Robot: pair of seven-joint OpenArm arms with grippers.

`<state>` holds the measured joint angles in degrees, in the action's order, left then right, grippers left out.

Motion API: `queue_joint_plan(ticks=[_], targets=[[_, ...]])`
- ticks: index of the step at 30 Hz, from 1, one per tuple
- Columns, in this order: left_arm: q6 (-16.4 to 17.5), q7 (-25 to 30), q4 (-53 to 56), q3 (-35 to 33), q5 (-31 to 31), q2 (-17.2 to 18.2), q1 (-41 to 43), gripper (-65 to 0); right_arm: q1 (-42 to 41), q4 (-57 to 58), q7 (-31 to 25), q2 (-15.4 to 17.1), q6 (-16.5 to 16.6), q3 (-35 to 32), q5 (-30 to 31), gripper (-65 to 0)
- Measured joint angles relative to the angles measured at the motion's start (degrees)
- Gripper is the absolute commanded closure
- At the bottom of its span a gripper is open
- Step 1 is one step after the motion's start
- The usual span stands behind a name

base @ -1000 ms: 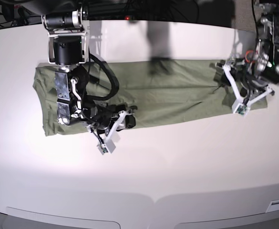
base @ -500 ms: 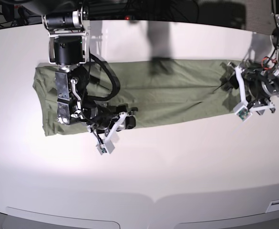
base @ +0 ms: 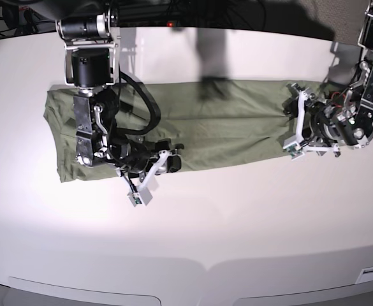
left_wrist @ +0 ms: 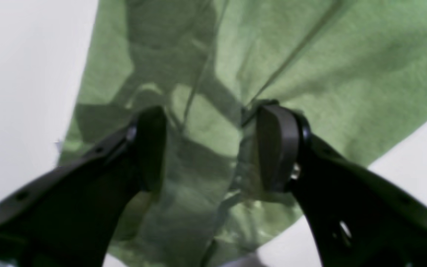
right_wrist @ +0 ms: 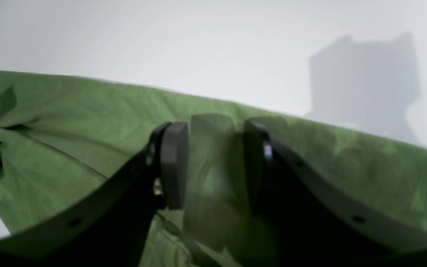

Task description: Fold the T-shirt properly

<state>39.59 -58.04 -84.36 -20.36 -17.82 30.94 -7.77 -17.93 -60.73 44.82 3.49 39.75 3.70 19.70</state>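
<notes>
The sage-green T-shirt point(base: 224, 121) lies as a long, narrow strip across the white table. My right gripper point(base: 172, 158) sits at the strip's near edge, left of the middle. In the right wrist view the T-shirt point(right_wrist: 69, 122) lies below the gap of the right gripper point(right_wrist: 214, 129), and the fingers point(right_wrist: 174, 163) are part open. My left gripper point(base: 303, 122) hovers low over the strip's right end, pointing left along it. In the left wrist view the left gripper point(left_wrist: 209, 122) is open over wrinkled T-shirt point(left_wrist: 347, 55) fabric, one pad point(left_wrist: 276, 148) above a crease.
Bare white table point(base: 237, 217) surrounds the shirt, with a wide stretch toward the front edge. Dark cables and equipment point(base: 173, 13) line the back edge. The right arm's column point(base: 89, 67) stands over the shirt's left part.
The left arm swung from the shirt's far right end inward, and its gripper now points left over the fabric. The right arm and its gripper have not moved.
</notes>
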Motion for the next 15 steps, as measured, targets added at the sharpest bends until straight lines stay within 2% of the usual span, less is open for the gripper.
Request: queue_joint_plan(ticks=[3,10,15], targets=[[0.0,-2.4,-0.3,-0.2,-3.0,1.2,0.0,-38.4,0.0,0.0,-0.2,0.0,0.0,0.0,0.0,-25.3],[0.0,-10.8,-4.7,-0.4,-12.7,7.3,0.9,-38.4,0.0,0.0,-0.6,0.0,0.0,0.0,0.0,-25.3],[0.1,-11.5,-10.5,-0.4,-21.0,9.3,0.8,-38.4,0.0,0.0,-0.9,0.0,0.0,0.0,0.0,-25.3]])
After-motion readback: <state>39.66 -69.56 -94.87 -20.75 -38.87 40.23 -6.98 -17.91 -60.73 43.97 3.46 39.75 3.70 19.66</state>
